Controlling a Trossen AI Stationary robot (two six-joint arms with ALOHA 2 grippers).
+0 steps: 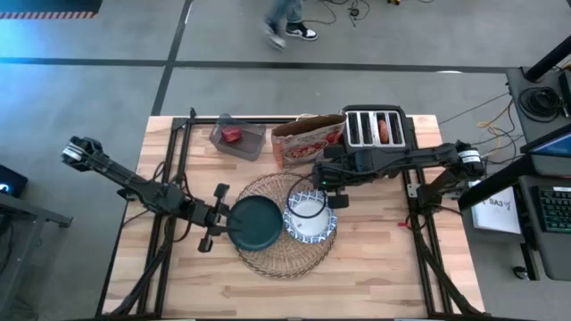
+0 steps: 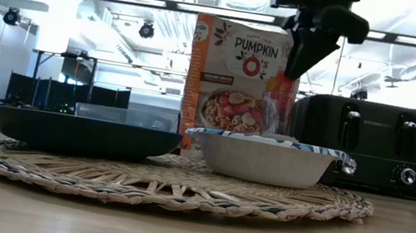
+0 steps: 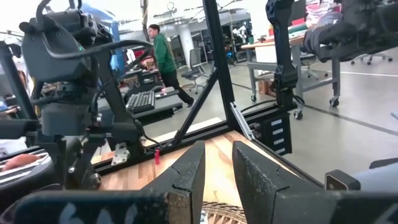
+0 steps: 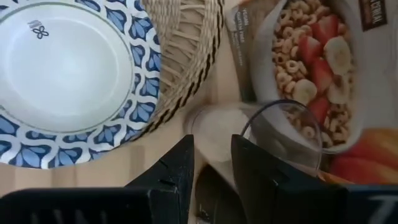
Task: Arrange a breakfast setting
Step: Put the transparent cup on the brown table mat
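One round woven straw placemat (image 1: 287, 252) lies near the middle of the wooden tabletop (image 1: 384, 267). On it sit one dark teal plate (image 1: 257, 223) on its left part and one blue-and-white patterned bowl (image 1: 308, 218) on its right part, side by side. The left gripper (image 1: 220, 220) is above the plate's left rim, its jaws narrowly parted and empty. The right gripper (image 4: 210, 163) hangs just beyond the placemat's far right edge, its jaws above one small clear glass (image 4: 261, 134) that stands just beside the mat, in front of one cereal box (image 1: 308, 139). One black four-slot toaster (image 1: 376, 127) stands at the far right, and one clear container (image 1: 237, 136) holding something red at the far left.
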